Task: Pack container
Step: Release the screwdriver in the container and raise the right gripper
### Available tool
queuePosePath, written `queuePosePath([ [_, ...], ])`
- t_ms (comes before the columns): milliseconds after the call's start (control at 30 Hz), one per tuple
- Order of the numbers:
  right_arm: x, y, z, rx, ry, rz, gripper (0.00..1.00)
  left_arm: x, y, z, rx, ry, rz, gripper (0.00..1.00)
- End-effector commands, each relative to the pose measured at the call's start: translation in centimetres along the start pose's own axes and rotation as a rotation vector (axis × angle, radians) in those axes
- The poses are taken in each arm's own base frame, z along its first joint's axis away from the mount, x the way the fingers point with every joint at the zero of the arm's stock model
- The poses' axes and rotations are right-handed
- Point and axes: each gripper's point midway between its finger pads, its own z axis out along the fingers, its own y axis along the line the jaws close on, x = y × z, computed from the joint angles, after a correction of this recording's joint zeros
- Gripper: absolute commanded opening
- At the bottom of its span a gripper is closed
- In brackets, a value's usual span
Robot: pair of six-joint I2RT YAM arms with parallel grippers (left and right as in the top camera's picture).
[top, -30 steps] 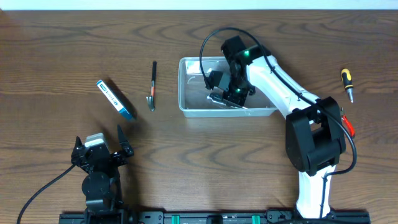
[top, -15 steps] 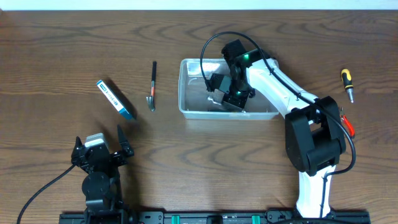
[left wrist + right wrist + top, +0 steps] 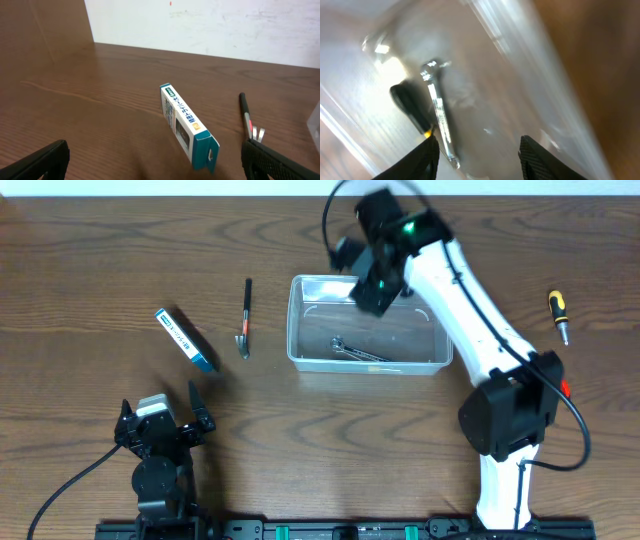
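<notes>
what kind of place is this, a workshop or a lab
Probably a robot lab bench: a left arm and right arm sit at a wooden table, a plain white wall behind, and a clear container and screwdriver laid out.

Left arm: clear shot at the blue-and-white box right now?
Probably yes. The box lies on the table just ahead of the open left gripper, with nothing between them. The black-handled tool sits beside it, apart.
</notes>
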Motion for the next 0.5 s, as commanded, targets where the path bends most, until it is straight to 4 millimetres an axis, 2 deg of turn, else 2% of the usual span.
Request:
queuePosePath([
  [0,0.9,-5.8,-4.9,0.216,-0.022,0.297,0.52,1.4,-0.1,0.2,0.001,0.031,0.021,0.98],
  [100,3.2,-8.9,-7.0,0.260,-0.018,0.434,0.53,1.4,-0.1,0.2,0.001,0.031,0.021,0.98],
  [133,4.5,-10.3,-7.5,0.270,-0.011,0.491,0.53,1.4,-0.1,0.2,0.001,0.031,0.021,0.98],
  [200,7.0,-12.4,-7.9,0.281,0.015,0.567,0.54,1.4,-0.1,0.2,0.001,0.031,0.021,0.98],
  [267,10.4,-14.8,-8.2,0.293,0.055,0.653,0.54,1.4,-0.1,0.2,0.001,0.031,0.021,0.98],
  [467,18.1,-20.0,-8.9,0.332,0.101,0.845,0.54,1.4,-0.1,0.2,0.001,0.031,0.021,0.98],
])
